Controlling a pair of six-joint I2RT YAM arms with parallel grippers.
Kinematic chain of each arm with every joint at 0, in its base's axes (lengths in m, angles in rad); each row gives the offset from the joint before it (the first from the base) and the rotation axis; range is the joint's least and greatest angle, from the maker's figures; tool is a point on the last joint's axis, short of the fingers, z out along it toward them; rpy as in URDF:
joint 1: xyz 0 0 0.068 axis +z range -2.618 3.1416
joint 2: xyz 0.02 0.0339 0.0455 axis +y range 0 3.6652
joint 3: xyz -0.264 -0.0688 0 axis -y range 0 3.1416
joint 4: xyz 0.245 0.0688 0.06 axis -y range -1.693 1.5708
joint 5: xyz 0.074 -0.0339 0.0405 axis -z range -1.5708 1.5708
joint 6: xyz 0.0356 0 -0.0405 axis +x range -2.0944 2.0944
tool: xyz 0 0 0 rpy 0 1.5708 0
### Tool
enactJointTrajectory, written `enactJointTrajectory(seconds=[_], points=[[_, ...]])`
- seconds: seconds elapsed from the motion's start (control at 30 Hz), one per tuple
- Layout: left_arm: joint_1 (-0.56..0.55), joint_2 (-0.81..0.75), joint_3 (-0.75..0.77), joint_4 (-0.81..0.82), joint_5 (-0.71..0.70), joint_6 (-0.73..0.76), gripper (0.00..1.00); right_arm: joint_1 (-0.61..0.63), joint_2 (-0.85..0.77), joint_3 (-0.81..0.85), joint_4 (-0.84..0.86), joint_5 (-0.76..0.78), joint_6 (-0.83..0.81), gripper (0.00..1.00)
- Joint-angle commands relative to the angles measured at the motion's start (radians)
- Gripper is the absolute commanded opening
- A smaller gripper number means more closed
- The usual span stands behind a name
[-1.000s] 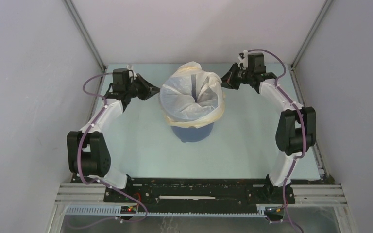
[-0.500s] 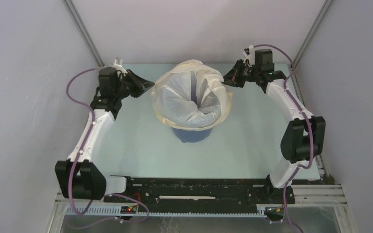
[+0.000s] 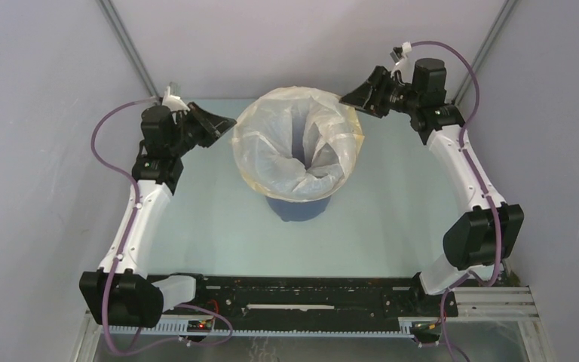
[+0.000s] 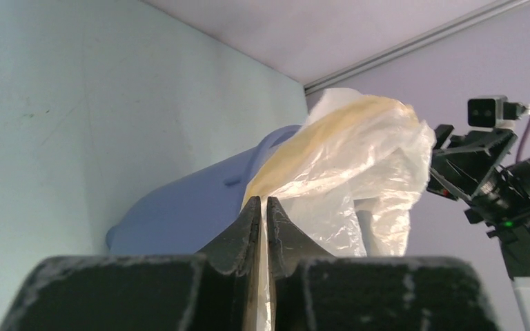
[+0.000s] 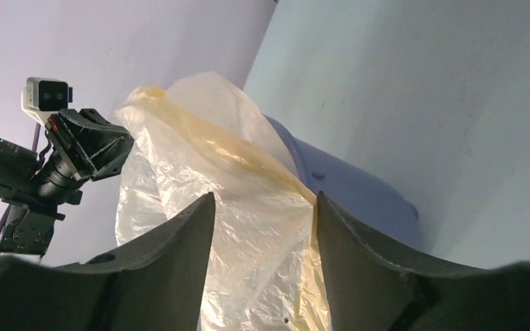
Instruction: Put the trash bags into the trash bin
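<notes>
The trash bag [image 3: 286,151], translucent white with a pale yellow rim, lines the blue trash bin [image 3: 298,208], and its mouth is spread wide above the bin. My left gripper [image 3: 231,125] is shut on the bag's left rim. In the left wrist view a strip of film runs between the nearly closed fingers of the left gripper [image 4: 263,201], with the trash bag [image 4: 359,158] and the trash bin [image 4: 193,200] beyond. My right gripper [image 3: 344,98] is at the back right rim. In the right wrist view the right gripper [image 5: 263,198] stands open, the trash bag [image 5: 200,152] loose between its fingers and the trash bin [image 5: 359,186] behind.
The pale green table [image 3: 219,219] is enclosed by grey walls on the left, back and right. The black base rail [image 3: 301,294] runs along the near edge. Each wrist view shows the other arm's camera [image 4: 488,110] across the bin.
Both arms have lifted and swung outward toward the back, stretching the bag's mouth wider. The right gripper has opened and let go of the rim; the left stays pinched on it.
</notes>
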Motion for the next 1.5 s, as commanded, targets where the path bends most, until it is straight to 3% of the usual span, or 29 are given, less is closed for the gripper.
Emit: enactJointTrajectory(seconds=[0.0, 0.23, 0.47, 0.7, 0.83, 0.9, 0.93, 1.0, 1.13, 1.2, 1.33, 1.47], points=[[0.007, -0.014, 0.025, 0.153, 0.077, -0.035, 0.1, 0.003, 0.045, 0.082, 0.164, -0.025, 0.035, 0.65], [0.007, 0.015, 0.036, 0.198, 0.112, -0.056, 0.08, 0.022, 0.196, 0.228, 0.248, -0.122, 0.104, 0.61], [0.007, 0.028, 0.042, 0.231, 0.114, -0.069, 0.07, 0.051, 0.242, 0.246, 0.296, -0.195, 0.117, 0.75], [0.007, 0.035, 0.045, 0.231, 0.104, -0.078, 0.06, 0.116, 0.291, 0.272, 0.249, -0.171, 0.074, 0.77], [0.007, 0.042, 0.058, 0.219, 0.096, -0.082, 0.04, 0.131, 0.309, 0.301, 0.213, -0.146, 0.033, 0.67], [0.008, 0.048, 0.059, 0.214, 0.096, -0.082, 0.05, 0.138, 0.306, 0.312, 0.155, -0.109, -0.025, 0.68], [0.009, 0.05, 0.059, 0.209, 0.096, -0.078, 0.09, 0.14, 0.299, 0.303, 0.142, -0.097, -0.047, 0.7], [0.008, 0.06, 0.065, 0.168, 0.082, -0.051, 0.25, 0.139, 0.288, 0.283, 0.137, -0.096, -0.066, 0.72], [0.01, 0.135, 0.097, 0.079, 0.09, -0.024, 0.51, 0.131, 0.281, 0.254, 0.129, -0.101, -0.06, 0.55], [0.009, 0.167, 0.105, 0.047, 0.106, -0.03, 0.59, 0.129, 0.281, 0.253, 0.121, -0.099, -0.066, 0.53], [0.009, 0.136, 0.065, 0.024, 0.072, -0.001, 0.71, 0.138, 0.269, 0.247, 0.097, -0.087, -0.14, 0.68], [0.01, 0.097, 0.04, -0.036, 0.031, 0.051, 0.77, 0.16, 0.255, 0.241, 0.039, -0.076, -0.254, 0.74]])
